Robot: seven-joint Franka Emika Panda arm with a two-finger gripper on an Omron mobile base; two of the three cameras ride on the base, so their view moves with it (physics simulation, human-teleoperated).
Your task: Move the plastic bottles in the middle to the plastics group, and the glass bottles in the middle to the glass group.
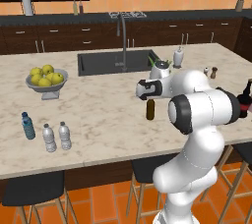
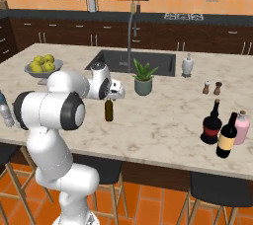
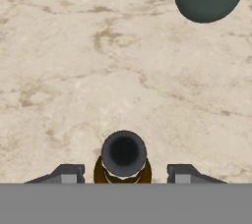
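- Closing around the slim brown-olive bottle (image 3: pixel 123 161), the gripper (image 3: pixel 123 175) has a fingertip either side of its dark cap — whether they touch it I cannot tell.
- Pinching this high risks tipping the upright bottle on the marble counter (image 1: pixel 98 105).
- Leftward wait the plastics group (image 1: pixel 49 134); rightward the round red-banded bottle (image 2: pixel 211 123) — a long carry.

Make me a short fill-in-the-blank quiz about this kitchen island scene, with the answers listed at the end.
1. The gripper hangs directly above the slim brown ____.
2. The bowl holds yellow-green ____.
3. The black wine bottle wears a ____ label.
4. Beside the sink stands a potted ____.

Answers: bottle; fruit; yellow; plant
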